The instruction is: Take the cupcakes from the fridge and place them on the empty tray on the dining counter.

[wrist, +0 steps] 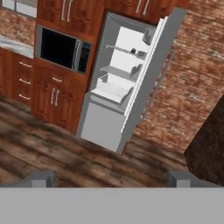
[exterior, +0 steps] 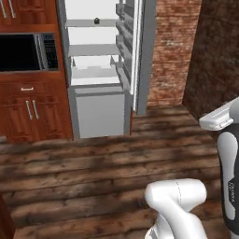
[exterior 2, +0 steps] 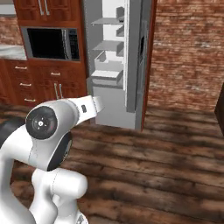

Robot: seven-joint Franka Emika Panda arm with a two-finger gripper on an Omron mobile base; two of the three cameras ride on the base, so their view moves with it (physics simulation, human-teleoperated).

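Note:
The grey fridge [exterior: 99,109] stands with its upper door [exterior: 143,56] swung open, white shelves showing inside. One small dark cupcake [exterior: 96,20] sits on an upper glass shelf; in the hand view the cupcake [wrist: 133,51] is a tiny dark dot. A second cupcake cannot be made out. My gripper [wrist: 110,179] is open, its fingertips [wrist: 41,178] wide apart with nothing between them, well back from the fridge [wrist: 103,124] across the wooden floor. The fridge [exterior 2: 114,107] lies ahead of the arm. The blue tray and the dining counter are out of view.
A black-windowed microwave [exterior: 28,51] is set in reddish wooden cabinets [exterior: 32,112] left of the fridge. A brick wall [exterior: 170,51] stands to its right, then a dark brown block [exterior: 212,56]. Bare wooden floor [exterior: 93,158] lies between me and the fridge.

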